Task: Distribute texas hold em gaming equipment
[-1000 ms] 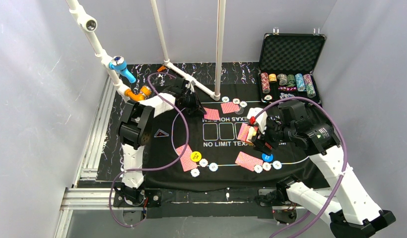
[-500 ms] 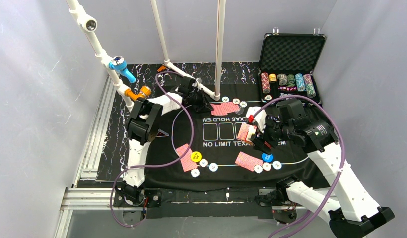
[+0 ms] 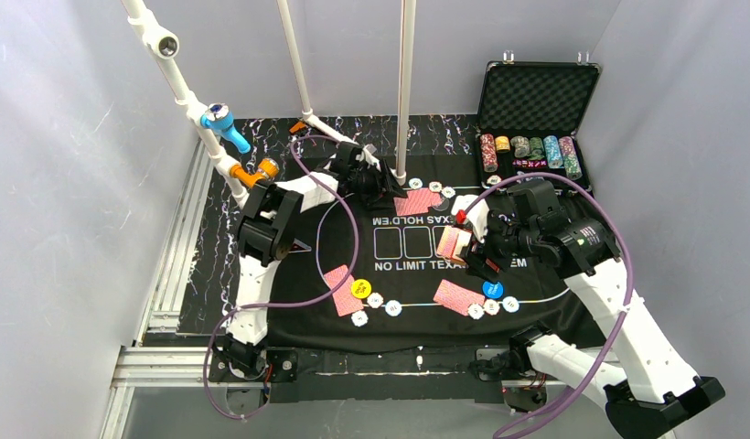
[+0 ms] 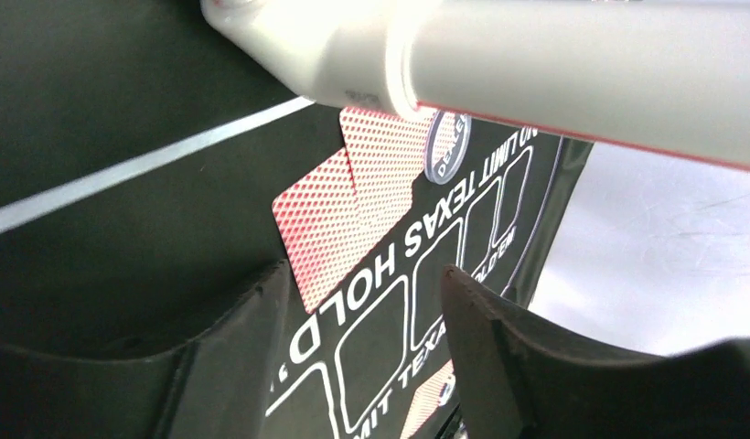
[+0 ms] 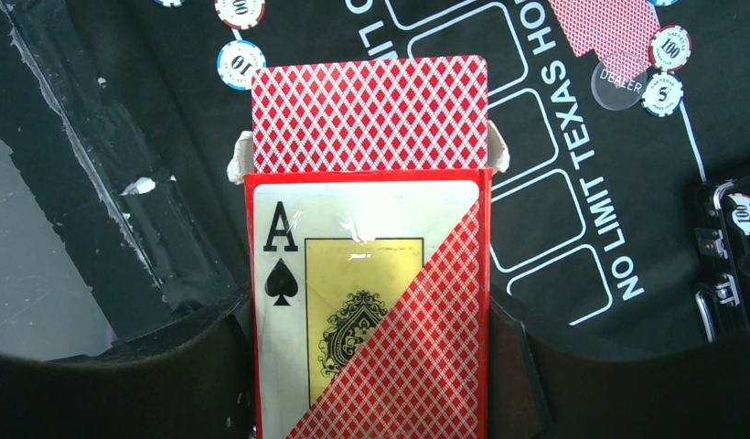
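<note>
While right claw pinches the card box, left claw hangs spread.

Matt black felt mat, glossy red card box, smooth white plastic pipe, dimpled foam in case lid

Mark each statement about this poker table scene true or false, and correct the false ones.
1. The right jaws hold a red card box showing an ace of spades. True.
2. The black case is shut. False: its lid stands open, chip stacks visible inside.
3. The left jaws grip a card. False: they stand apart and empty, cards lying on the mat beyond.
4. A yellow disc lies by a red-backed card on the mat. True.
</note>
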`<act>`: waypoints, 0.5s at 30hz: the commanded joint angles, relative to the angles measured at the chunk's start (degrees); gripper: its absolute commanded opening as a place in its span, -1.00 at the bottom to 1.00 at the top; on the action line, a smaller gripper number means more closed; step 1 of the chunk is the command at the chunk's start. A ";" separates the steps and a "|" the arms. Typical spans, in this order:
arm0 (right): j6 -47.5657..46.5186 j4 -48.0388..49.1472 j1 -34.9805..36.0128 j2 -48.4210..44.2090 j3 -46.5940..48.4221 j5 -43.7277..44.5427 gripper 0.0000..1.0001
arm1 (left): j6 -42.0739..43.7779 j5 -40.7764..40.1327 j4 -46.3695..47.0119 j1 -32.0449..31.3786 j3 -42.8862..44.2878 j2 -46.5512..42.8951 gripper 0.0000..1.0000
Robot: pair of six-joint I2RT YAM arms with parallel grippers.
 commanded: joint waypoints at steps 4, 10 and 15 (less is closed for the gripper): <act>-0.43 4.31 -0.16 -1.18 1.86 -1.22 -0.97 | 7.55 2.28 -10.41 2.75 -5.27 -11.88 0.46; -0.02 6.83 -0.15 -2.18 0.27 -2.36 -0.97 | 23.48 2.74 -23.65 2.06 -5.42 -19.93 0.69; 0.68 8.60 -0.17 -3.03 -0.57 -2.88 -0.97 | 39.53 4.24 -36.55 -1.16 -2.43 -27.92 0.97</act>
